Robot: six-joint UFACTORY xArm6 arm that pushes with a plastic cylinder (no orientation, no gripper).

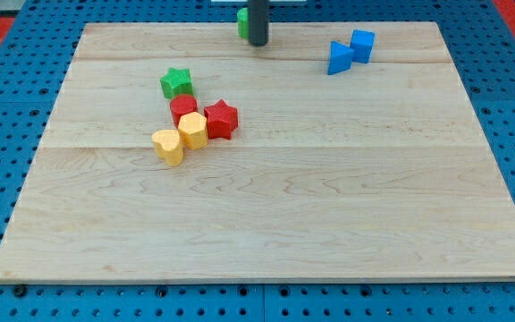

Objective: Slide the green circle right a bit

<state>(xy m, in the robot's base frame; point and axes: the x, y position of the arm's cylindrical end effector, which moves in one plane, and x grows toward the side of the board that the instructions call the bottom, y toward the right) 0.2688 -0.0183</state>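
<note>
The green circle (241, 22) sits at the view's top edge of the wooden board (329, 197), mostly hidden behind my rod. Only its left side shows. My tip (257, 42) stands just to its right and slightly in front, touching or nearly touching it; I cannot tell which.
A green star (176, 82), a red circle (182, 107), a red star (221, 118), a yellow hexagon (193, 131) and a yellow heart (167, 146) cluster at the view's left centre. A blue triangle (338, 58) and a blue cube (362, 44) lie at the top right.
</note>
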